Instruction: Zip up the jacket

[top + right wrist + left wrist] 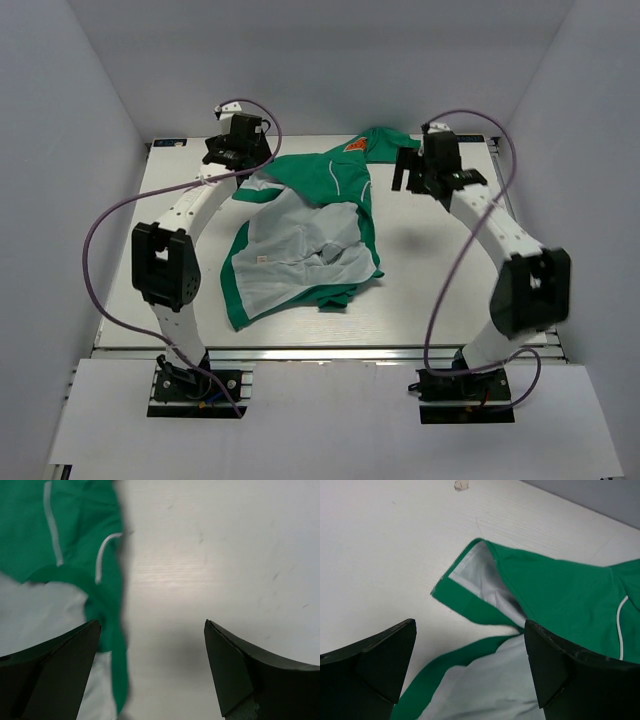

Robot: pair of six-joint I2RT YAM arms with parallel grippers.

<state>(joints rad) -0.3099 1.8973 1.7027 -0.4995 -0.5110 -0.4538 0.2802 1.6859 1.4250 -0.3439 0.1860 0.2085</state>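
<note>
left gripper (470, 624), jaws wide and empty, hovers over the far-left corner of the jacket (300, 250), spread open on the table (440, 290), running near-left to far-right; right gripper (150, 622), equally wide and empty, hangs just off its far-right edge.

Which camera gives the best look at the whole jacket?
The top external view: the jacket lies whole there, opened with pale lining up. The left wrist view shows only a green edge and lining; the right wrist view, a blurred green edge with white piping.

no legible text, orange patch (353, 147) on jacket (335, 185) too small to read
</note>
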